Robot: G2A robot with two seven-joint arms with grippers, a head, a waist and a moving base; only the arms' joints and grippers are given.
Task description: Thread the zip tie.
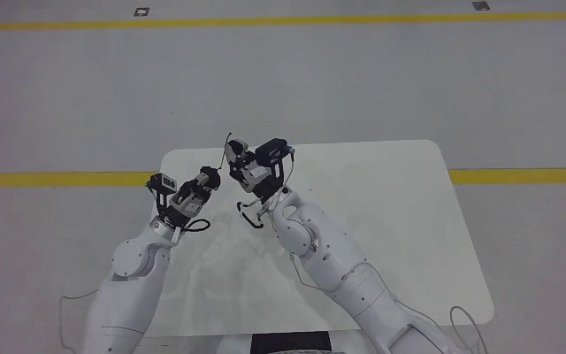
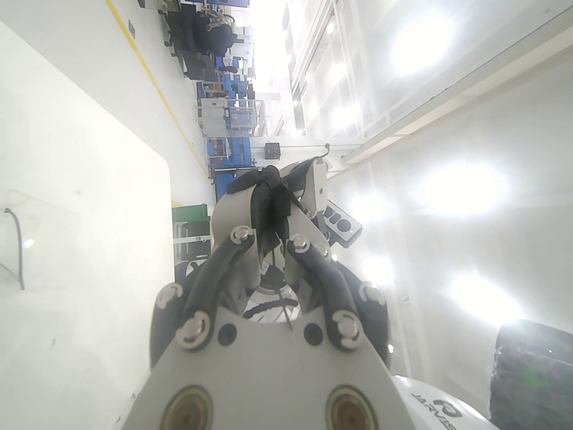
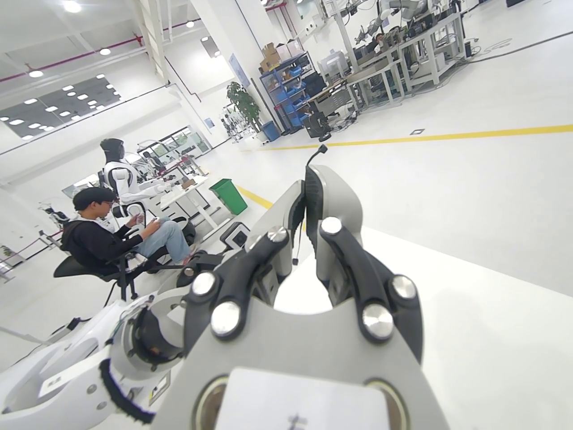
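One zip tie (image 3: pixel 322 149) (image 1: pixel 227 142), a thin black plastic strip with a small blocky head, sticks out of the tip of the right gripper (image 3: pixel 308 190) (image 1: pixel 235 157), above the bench's far left corner. That gripper's two grey fingers (image 3: pixel 335 194), lined with textured black pads, are closed on the strip. Just beside it, the left gripper (image 2: pixel 268 176) (image 1: pixel 210 174) has its two fingers (image 2: pixel 233 212) pressed together. A thin black strand runs back between them, and I cannot tell whether they pinch it. Below is one smooth white bench (image 1: pixel 398 221) with rounded corners. Two yellow lines (image 1: pixel 354 19) cross the pale floor (image 1: pixel 354 88).
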